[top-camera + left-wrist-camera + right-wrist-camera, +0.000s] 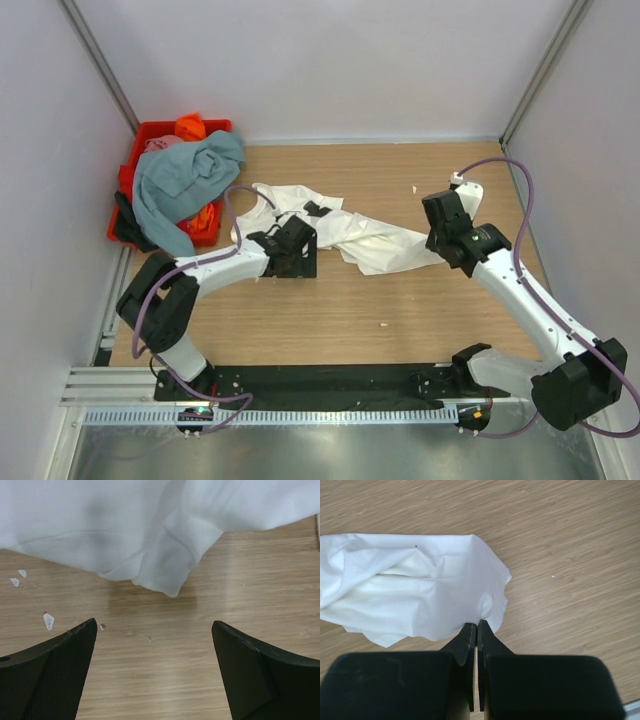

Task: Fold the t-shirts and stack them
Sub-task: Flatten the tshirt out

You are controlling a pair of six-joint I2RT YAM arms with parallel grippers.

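My right claw (477, 625), arm reaching forward, pinches the edge of the white t-shirt (410, 595); my left claw (154, 625) (elbow bent) hangs wide open, empty.

The table (400, 300) is seen whole from above & behind by the top cam, close-up downward views are given by both wrist cams, w/ the white t-shirt (385, 245) shared by all 3.
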